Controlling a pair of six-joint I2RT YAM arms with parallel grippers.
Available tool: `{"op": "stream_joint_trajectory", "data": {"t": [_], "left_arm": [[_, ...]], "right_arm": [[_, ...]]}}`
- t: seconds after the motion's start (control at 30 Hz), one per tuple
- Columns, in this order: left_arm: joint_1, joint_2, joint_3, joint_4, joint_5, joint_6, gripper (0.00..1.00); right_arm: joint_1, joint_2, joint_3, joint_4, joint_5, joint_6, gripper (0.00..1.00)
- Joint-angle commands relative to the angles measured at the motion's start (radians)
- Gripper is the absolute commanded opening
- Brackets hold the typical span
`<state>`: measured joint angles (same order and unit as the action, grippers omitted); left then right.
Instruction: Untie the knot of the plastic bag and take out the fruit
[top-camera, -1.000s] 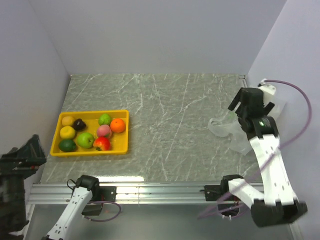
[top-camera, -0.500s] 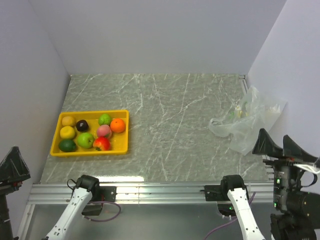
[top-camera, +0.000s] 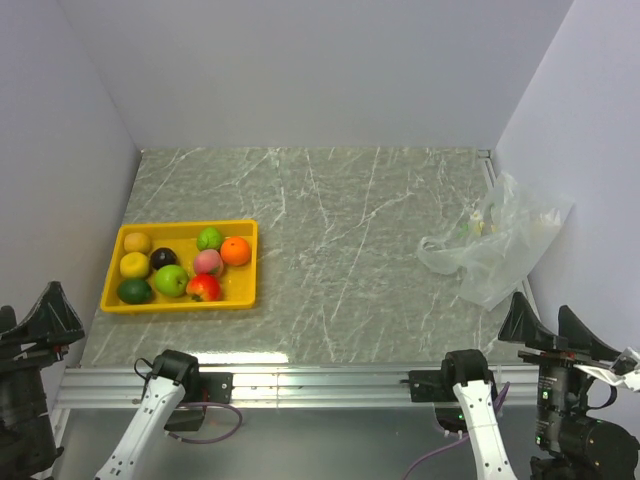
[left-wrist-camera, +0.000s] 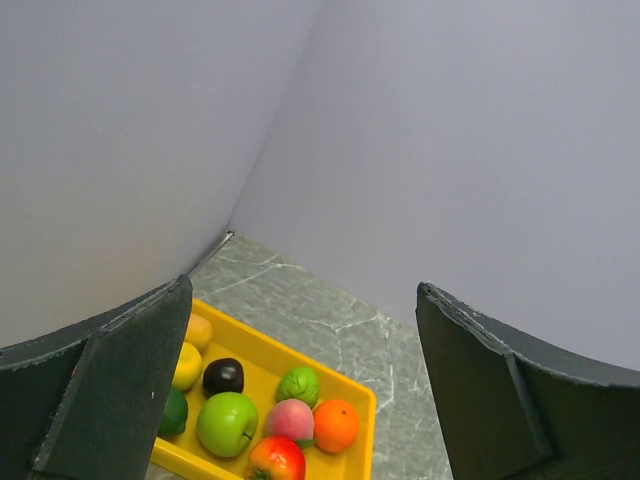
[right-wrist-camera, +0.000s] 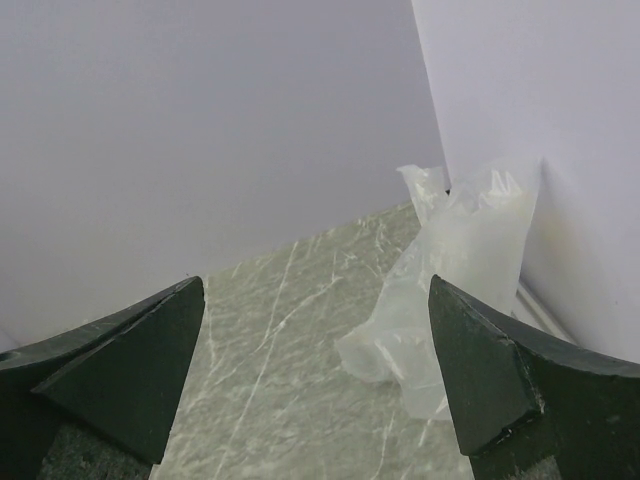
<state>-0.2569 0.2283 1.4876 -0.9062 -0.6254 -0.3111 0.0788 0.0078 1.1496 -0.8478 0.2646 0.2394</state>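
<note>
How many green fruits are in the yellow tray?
3: one light green fruit by the far edge; a bigger light green fruit by the near edge; a dark green fruit left of it.

1. Bright, soft, even light fills all 3 views; shadows are faint.
2. A white glare strip lies along the near edge of the table (top-camera: 350, 250).
3. The plastic bag (right-wrist-camera: 450, 260) shows pale highlights; detail stays fairly sharp.

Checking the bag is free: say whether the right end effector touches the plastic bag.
Apart. Top external view shows bare table between the right end effector and the plastic bag.
</note>
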Motion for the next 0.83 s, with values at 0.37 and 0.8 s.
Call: {"op": "stream_joint_trajectory", "data": {"t": [0.37,0.8], "left_arm": [[-0.001,0.014,-0.03,0.055,0.023,-0.048,0.99],[-0.001,0.02,-0.062,0.096,0.021,-0.029,0.99]], "right_arm": [[0.001,0.02,-0.047,0.055,-0.021,0.0,1.0],[-0.001,0.024,-0.08,0.096,-0.021,0.011,1.0]]}}
